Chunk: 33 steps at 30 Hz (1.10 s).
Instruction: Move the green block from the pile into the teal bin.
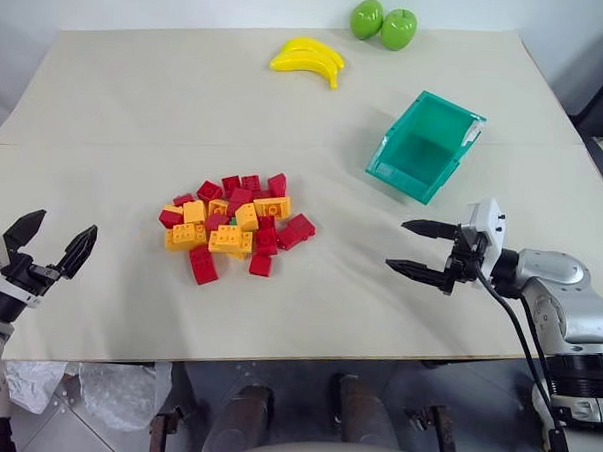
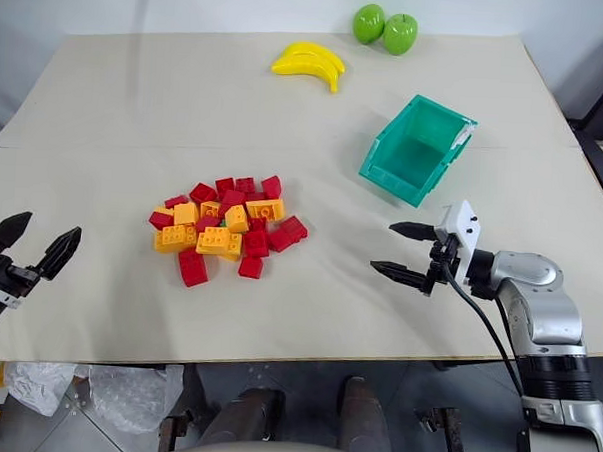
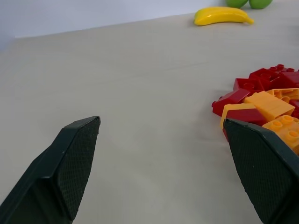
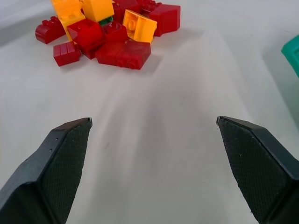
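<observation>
Currently the reach is beginning: right gripper (image 1: 409,247) is hovering between the pile (image 1: 233,226) and the teal bin (image 1: 423,145), fingers spread wide and holding nothing; left gripper (image 1: 52,240), also wide and unladen, is waiting on the pile's left side. Green block (image 4: 105,20) is lying wedged among the pile's red and yellow-orange bricks, barely showing, so the next move is probably closing the empty right gripper to push the bricks apart. The bin is sitting empty on the desk (image 1: 137,99).
</observation>
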{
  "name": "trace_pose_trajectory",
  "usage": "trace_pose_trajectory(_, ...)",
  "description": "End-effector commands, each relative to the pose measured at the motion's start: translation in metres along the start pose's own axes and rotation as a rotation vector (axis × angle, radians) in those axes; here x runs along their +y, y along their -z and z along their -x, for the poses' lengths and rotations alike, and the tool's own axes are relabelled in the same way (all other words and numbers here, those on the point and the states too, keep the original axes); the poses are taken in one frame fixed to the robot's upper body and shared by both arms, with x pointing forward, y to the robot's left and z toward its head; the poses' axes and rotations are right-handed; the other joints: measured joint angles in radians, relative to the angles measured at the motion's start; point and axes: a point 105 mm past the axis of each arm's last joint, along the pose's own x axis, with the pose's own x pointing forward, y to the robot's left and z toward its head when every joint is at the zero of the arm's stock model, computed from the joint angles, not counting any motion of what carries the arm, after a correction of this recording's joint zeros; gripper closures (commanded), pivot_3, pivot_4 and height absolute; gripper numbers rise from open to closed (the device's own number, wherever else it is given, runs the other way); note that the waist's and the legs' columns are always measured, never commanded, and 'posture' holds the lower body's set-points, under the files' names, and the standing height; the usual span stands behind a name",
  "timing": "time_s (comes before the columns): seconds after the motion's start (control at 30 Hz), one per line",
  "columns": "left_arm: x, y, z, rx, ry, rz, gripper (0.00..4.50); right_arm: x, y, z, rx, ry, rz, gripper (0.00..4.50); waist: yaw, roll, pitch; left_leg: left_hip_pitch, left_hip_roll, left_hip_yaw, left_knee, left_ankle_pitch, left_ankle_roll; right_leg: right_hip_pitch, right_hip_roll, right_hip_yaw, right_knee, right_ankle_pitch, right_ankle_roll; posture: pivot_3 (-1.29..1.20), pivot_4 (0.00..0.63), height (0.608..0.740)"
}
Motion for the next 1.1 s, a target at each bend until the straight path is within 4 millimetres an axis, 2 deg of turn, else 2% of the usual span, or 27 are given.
trace_pose_trajectory(0.03,0.0,-0.014,-0.001,-0.045,0.019,-0.016,0.0,0.002,-0.009,-0.002,-0.029,-0.014,0.04,0.01,-0.001,0.0,0.0,0.0,0.0,0.0,0.0,0.0,0.0,0.0,0.0,0.0,0.0,0.0,0.0,0.0,0.15,0.74)
trace_pose_trajectory(0.23,-0.015,-0.01,-0.002,0.009,0.105,0.079,0.0,0.007,-0.016,-0.006,-0.036,-0.028,0.064,0.01,-0.004,0.0,0.0,0.0,0.0,0.0,0.0,0.0,0.0,0.0,0.0,0.001,0.0,0.0,0.0,0.0,0.15,0.74)
trace_pose_trajectory(0.37,-0.02,-0.01,-0.003,0.043,0.143,0.028,0.0,0.015,-0.023,-0.01,-0.04,-0.061,0.083,0.01,-0.005,0.0,0.0,0.0,0.001,0.001,0.0,0.0,0.0,-0.001,0.0,0.002,0.001,0.0,0.0,0.0,0.15,0.74)
trace_pose_trajectory(0.5,-0.017,-0.012,-0.005,0.028,0.147,0.003,0.0,0.02,-0.031,-0.019,-0.029,-0.065,0.121,0.01,-0.004,0.0,0.0,0.0,0.001,0.002,0.0,0.0,0.0,-0.001,0.001,0.003,0.001,0.0,0.0,0.0,0.15,0.74)
trace_pose_trajectory(0.57,-0.023,-0.018,-0.006,-0.012,0.197,-0.046,0.0,0.027,-0.043,-0.027,-0.052,-0.087,0.129,0.01,-0.005,0.0,0.0,0.0,0.001,0.003,0.0,0.0,0.0,-0.001,0.001,0.003,0.001,0.0,0.0,0.0,0.15,0.74)
trace_pose_trajectory(0.7,-0.026,-0.021,-0.006,-0.05,0.244,-0.061,0.0,0.043,-0.053,-0.042,0.023,-0.124,0.122,0.96,-0.006,0.0,0.0,0.0,0.003,0.006,0.0,0.0,0.0,-0.003,0.002,0.005,0.001,0.001,-0.001,0.0,0.15,0.74)
trace_pose_trajectory(0.8,-0.036,-0.025,-0.002,-0.1,0.351,-0.026,0.0,0.053,-0.065,-0.054,0.006,-0.133,0.123,1.93,-0.005,0.0,0.0,0.0,0.003,0.006,0.0,-0.001,0.0,-0.004,0.002,0.005,0.001,0.002,-0.001,0.0,0.15,0.74)
trace_pose_trajectory(0.87,-0.04,-0.024,0.0,-0.105,0.405,-0.016,0.0,0.058,-0.068,-0.064,0.014,-0.136,0.13,2.74,-0.005,0.0,0.0,0.0,0.003,0.006,0.0,-0.001,0.0,-0.004,0.002,0.005,0.0,0.002,-0.001,0.0,0.15,0.74)
trace_pose_trajectory(1.03,-0.051,-0.025,0.011,-0.143,0.56,0.018,0.0,0.074,-0.077,-0.086,0.003,-0.159,0.137,4.42,-0.008,0.0,0.0,0.0,0.003,0.008,0.0,-0.001,0.0,-0.006,0.002,0.007,0.002,0.002,-0.001,0.0,0.15,0.74)
trace_pose_trajectory(1.1,-0.056,-0.022,0.018,-0.135,0.647,0.018,0.0,0.078,-0.084,-0.105,-0.007,-0.155,0.132,4.47,-0.009,-0.001,0.0,-0.001,0.003,0.009,0.0,-0.001,0.0,-0.008,0.002,0.008,0.002,0.002,-0.001,0.0,0.15,0.74)
